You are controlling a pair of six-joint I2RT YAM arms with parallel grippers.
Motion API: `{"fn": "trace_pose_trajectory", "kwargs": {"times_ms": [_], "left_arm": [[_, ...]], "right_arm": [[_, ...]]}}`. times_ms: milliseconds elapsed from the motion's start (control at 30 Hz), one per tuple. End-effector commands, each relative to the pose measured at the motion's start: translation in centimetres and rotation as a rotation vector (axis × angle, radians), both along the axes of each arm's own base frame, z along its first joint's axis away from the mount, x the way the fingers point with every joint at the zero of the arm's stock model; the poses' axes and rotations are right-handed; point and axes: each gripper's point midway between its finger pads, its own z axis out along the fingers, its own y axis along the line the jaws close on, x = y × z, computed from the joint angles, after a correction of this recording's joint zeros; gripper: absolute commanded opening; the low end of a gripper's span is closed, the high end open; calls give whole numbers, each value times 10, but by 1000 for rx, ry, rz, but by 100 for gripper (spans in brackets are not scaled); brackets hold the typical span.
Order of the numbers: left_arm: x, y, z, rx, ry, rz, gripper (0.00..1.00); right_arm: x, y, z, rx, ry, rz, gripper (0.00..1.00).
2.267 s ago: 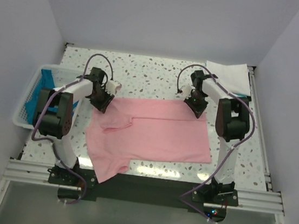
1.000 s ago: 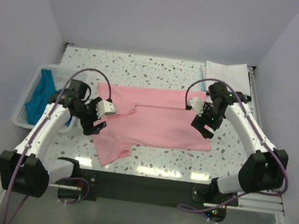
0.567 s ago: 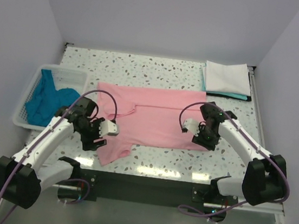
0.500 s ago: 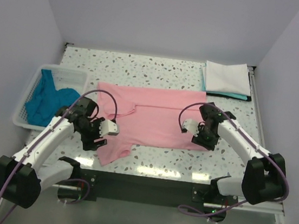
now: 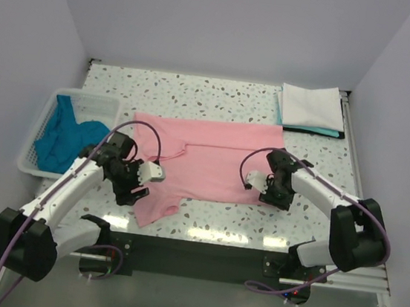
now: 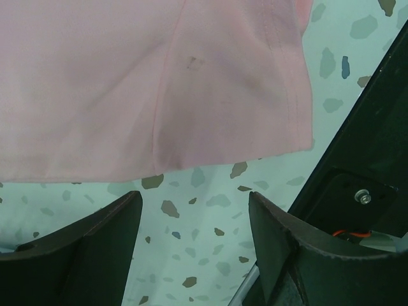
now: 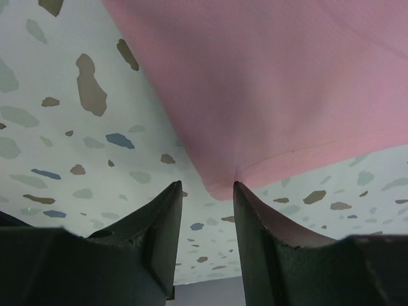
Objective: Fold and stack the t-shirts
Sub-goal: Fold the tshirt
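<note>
**Fig.** Pink t-shirt [image 5: 211,165] lies spread on the terrazzo table [image 5: 219,95], its near edge just ahead of both pincers. The left gripper [image 6: 194,197] stands wide, with only table between its fingers and the cloth edge just beyond their tips. The right gripper [image 7: 207,186] is narrowed astride the hem corner (no firm pinch visible). This placement probably lets both near corners be lifted together for a fold.
</note>
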Motion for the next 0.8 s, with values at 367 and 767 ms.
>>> {"fn": "trace_pose_trajectory", "kwargs": {"times_ms": [367, 767], "left_arm": [[-7, -22, -2, 18, -41, -131, 59], [-26, -47, -37, 165, -19, -296, 59]], "right_arm": [[13, 4, -26, -26, -54, 4, 0], [26, 17, -15, 5, -27, -29, 0]]}}
